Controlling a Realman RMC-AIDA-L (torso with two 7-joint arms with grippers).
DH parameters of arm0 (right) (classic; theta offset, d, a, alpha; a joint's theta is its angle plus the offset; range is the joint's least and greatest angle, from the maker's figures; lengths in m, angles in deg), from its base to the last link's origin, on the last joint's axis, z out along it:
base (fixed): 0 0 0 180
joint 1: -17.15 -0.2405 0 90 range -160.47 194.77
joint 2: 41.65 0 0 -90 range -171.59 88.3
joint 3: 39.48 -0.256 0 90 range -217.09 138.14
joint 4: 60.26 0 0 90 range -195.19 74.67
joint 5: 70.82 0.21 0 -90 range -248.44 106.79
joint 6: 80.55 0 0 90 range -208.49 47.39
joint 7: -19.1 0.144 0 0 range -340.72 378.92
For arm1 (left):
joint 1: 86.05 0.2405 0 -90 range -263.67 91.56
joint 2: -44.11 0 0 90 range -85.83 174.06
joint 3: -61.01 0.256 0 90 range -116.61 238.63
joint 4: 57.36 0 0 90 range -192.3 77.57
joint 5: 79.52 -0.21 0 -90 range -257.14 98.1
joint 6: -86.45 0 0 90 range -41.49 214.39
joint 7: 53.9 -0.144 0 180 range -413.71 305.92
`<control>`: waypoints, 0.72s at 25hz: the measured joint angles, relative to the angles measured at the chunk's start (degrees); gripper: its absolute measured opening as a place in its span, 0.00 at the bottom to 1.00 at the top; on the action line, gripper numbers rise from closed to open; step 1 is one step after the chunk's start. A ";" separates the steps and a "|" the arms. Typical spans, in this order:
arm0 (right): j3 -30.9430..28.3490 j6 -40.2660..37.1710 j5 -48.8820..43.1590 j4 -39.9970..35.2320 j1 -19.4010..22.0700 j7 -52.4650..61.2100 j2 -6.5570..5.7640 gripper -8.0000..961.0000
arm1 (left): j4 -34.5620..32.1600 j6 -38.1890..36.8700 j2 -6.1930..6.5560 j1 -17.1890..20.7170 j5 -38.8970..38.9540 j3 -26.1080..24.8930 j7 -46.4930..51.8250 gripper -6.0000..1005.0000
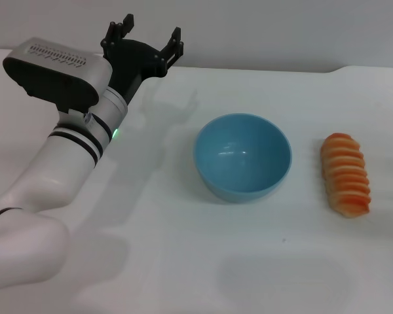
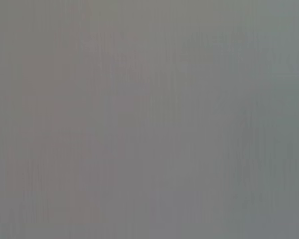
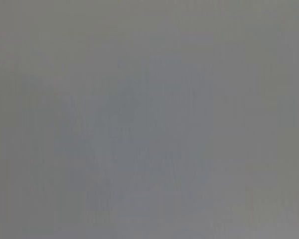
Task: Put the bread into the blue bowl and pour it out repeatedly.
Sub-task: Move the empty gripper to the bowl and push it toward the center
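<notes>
My left end effector (image 1: 144,40) hung spread and empty near the bench's far-left corner, the bread (image 1: 346,174) lay by the right edge beside the blue bowl (image 1: 243,157), so reaching across risked knocking the bowl.

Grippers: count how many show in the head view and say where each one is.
1. The black left gripper, fingers spread open, hangs over the white table at the far left, apart from the round light-blue bowl. The right gripper is out of view.
</notes>
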 joint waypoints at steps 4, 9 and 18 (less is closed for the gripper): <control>0.00 0.00 0.00 0.01 0.16 -0.01 0.00 0.70 | 0.25 -0.13 -0.05 -0.01 0.07 0.05 0.02 0.86; 0.00 0.00 0.00 0.00 0.30 -0.01 0.00 0.70 | 0.28 -0.17 -0.08 0.14 0.07 0.05 0.04 0.86; 0.00 0.00 0.00 0.01 0.43 -0.01 0.06 0.70 | -2.26 -7.42 0.28 -0.07 0.09 -2.04 0.04 0.86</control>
